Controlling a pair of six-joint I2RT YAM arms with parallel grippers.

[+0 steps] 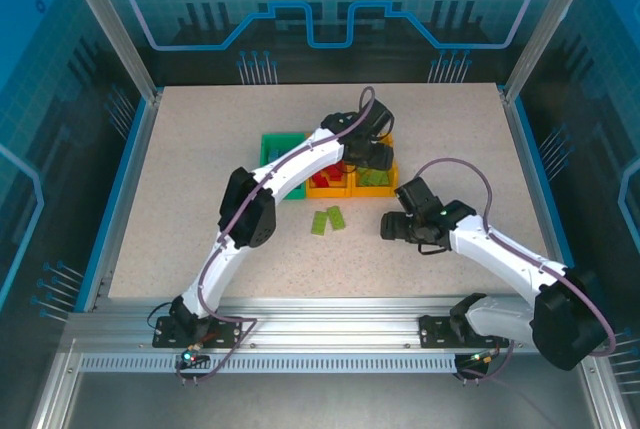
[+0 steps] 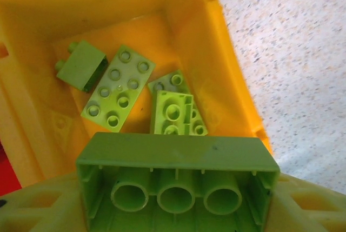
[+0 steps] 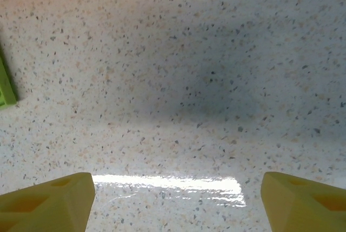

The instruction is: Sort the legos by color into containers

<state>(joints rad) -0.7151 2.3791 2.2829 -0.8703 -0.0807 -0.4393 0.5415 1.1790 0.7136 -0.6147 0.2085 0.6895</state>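
One lime green brick point(image 2: 178, 156) hangs in your left gripper point(image 2: 174, 206), jaws clamped on its short ends, long axis running finger to finger. It's directly over the orange-yellow bin point(image 2: 227, 75), where four matching bricks point(image 2: 116, 94) lie. Letting go should drop it straight in. Your right gripper point(image 3: 175, 202) hovers wide open over the table point(image 3: 216, 53), nearer the two loose green bricks point(image 1: 327, 220).

The speckled table point(image 1: 180, 199) carries joined bins point(image 1: 270, 164) and two lime legos point(image 1: 335, 216).
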